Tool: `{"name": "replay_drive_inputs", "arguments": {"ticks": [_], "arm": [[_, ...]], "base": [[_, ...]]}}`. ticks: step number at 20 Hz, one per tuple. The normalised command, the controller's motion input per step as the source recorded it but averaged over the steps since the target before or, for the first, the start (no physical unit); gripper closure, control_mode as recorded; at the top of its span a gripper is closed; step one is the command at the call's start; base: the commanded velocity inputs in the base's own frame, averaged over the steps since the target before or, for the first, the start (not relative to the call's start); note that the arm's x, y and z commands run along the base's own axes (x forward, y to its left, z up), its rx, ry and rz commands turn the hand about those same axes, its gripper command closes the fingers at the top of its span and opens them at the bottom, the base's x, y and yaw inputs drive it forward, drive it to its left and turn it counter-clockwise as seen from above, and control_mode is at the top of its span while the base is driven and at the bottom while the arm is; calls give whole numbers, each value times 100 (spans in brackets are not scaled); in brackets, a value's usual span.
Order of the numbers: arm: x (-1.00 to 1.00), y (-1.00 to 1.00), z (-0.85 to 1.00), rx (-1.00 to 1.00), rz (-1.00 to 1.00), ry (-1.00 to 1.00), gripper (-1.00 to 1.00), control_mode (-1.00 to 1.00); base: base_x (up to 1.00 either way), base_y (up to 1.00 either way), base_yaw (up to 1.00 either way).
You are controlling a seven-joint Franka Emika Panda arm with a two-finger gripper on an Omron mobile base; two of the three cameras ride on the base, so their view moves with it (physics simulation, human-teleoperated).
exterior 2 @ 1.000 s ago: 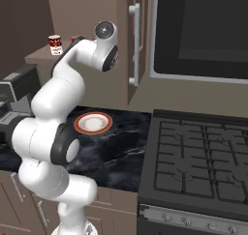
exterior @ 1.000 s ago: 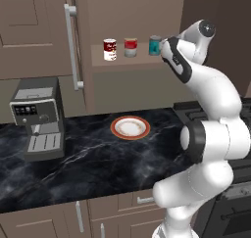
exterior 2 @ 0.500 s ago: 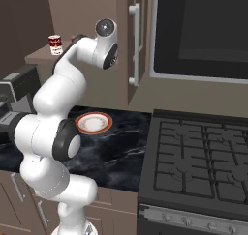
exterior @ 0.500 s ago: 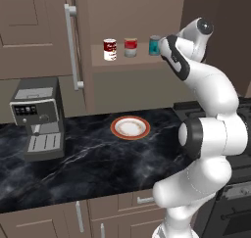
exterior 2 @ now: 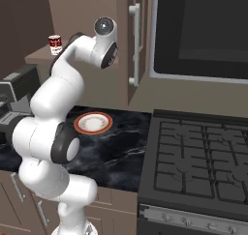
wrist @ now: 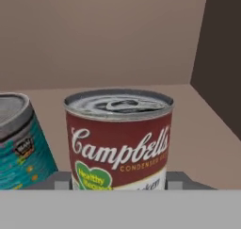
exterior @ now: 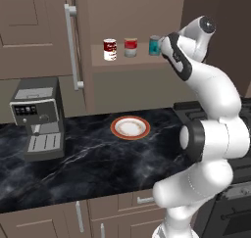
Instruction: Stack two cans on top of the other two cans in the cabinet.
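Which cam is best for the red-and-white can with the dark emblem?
Left base view: the red-and-white can stands unobstructed, emblem toward the camera. Right base view has it small and far off, label detail unreadable.

Upright tins on cabinet shelf: red-and-white, red-over-pale, teal.

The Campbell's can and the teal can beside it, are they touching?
Apart. The hand view shows a strip of bare shelf between the Campbell's can and the teal can from rim down to the gripper.
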Motion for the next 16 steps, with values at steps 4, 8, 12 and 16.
{"name": "replay_drive_inputs", "arguments": {"ticks": [4, 8, 12, 16], "arm": [[-32, 8, 25, -1, 8, -5, 100, -100], [-25, 5, 34, -6, 7, -7, 100, -100], [-20, 6, 35, -3, 1, -9, 100, -100], [-11, 12, 31, 0, 2, -18, 100, -100]], "base": [[0, 0, 0], [0, 0, 0], [0, 0, 0], [0, 0, 0]]}}
